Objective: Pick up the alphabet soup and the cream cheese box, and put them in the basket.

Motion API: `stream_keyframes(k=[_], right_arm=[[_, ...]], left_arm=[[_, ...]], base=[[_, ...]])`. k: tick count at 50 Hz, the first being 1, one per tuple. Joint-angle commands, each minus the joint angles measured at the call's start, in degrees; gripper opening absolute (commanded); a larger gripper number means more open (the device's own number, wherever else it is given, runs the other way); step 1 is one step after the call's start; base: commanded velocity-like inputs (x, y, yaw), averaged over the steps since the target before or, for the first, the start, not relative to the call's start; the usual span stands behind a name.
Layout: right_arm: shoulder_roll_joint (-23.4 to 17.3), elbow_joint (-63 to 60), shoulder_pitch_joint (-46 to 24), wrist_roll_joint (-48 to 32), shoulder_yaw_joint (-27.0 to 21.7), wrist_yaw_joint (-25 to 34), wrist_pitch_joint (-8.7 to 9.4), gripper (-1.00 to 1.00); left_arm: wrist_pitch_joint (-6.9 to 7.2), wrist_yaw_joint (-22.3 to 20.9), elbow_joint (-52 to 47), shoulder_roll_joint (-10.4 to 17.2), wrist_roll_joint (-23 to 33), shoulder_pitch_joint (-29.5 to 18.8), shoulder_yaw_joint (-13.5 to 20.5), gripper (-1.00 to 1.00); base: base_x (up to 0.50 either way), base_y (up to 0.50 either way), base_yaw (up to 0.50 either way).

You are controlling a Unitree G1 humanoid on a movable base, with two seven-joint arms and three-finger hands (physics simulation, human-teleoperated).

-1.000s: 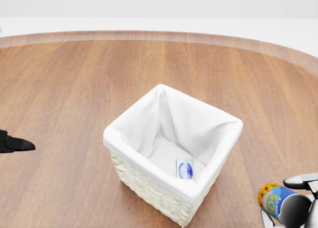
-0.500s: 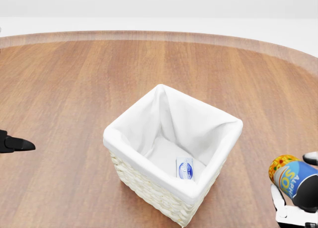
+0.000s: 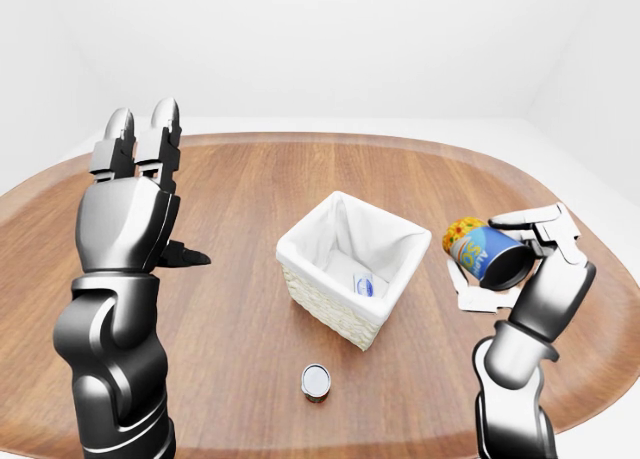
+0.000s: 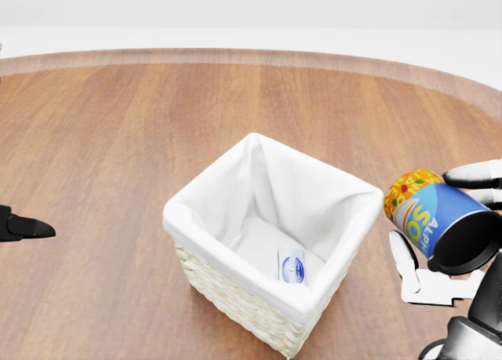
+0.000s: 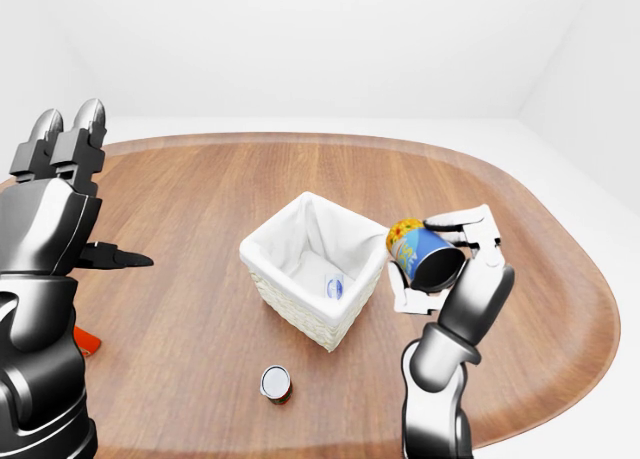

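Oval wooden desk [image 3: 250,194] fills the views. Near its middle a woven basket [image 4: 235,293] with white liner stands upright; the cream cheese box [image 4: 291,265] already lies on its floor.

Left hand [image 3: 135,179] is raised, fingers straight and together, holding nothing, well apart from the basket on the left of the left-eye view.

Right hand [image 4: 451,238] has its fingers wrapped round the alphabet soup [image 4: 431,215], which is tilted on its side, off the desk, just beside the basket's right rim and not yet over the opening.

A small can [image 3: 316,381] stands on the desk below the basket, apart from both hands.

Judgement: the step is carrying the soup over the basket. Best done by bringing it fully over the liner's opening, clearing the rim, lowering a little, then releasing beside the box.
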Motion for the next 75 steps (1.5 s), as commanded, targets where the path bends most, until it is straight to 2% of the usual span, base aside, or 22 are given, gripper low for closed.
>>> stream_keyframes(k=[1, 19, 32, 50, 54, 58, 62, 71, 75], right_arm=[[-0.7, 0.61, -6.33, -0.32, 4.02, -0.59, 0.0, -1.0], [0.34, 10.94, -17.95, -4.43, 9.22, 0.87, 0.0, -1.0], [1.38, 22.01, -22.45, -3.65, 9.93, -1.58, 0.0, -1.0], [2.53, 39.34, -29.53, -8.43, 11.53, -1.59, 0.0, -1.0], [1.56, 41.26, -31.59, -10.87, 11.34, 1.31, 0.0, -1.0], [0.47, 42.9, -33.17, -14.75, 12.28, 9.01, 0.0, -1.0], [-0.16, 46.71, -34.65, -18.36, 12.3, 13.7, 0.0, -1.0], [-0.07, 53.21, -37.07, -22.14, 11.57, 17.0, 0.0, -1.0], [-0.24, 53.47, -38.4, -23.08, 11.35, 20.36, 0.0, -1.0]], left_arm=[[0.0, 0.31, 0.52, 0.0, -0.13, -0.03, -0.07, 1.0], [0.0, 0.89, 0.88, -0.06, -0.41, 0.16, -0.04, 1.0], [0.0, -0.03, -0.05, -0.02, -0.08, 0.1, -0.02, 1.0], [0.0, 0.57, 0.61, -0.01, -0.25, 0.1, -0.07, 1.0], [0.0, 0.11, 0.19, 0.01, -0.08, 0.04, -0.03, 1.0], [0.0, 0.22, 0.44, 0.02, -0.15, 0.02, -0.02, 1.0], [0.0, 0.17, 0.45, 0.06, -0.09, -0.02, -0.04, 1.0], [0.0, -0.2, 0.42, 0.05, -0.05, -0.02, -0.08, 1.0], [0.0, 0.07, 0.43, 0.0, -0.17, 0.05, -0.02, 1.0]], base=[[0.0, 0.0, 0.0], [0.0, 0.0, 0.0], [0.0, 0.0, 0.0], [0.0, 0.0, 0.0], [0.0, 0.0, 0.0], [0.0, 0.0, 0.0], [0.0, 0.0, 0.0], [0.0, 0.0, 0.0], [0.0, 0.0, 0.0]])
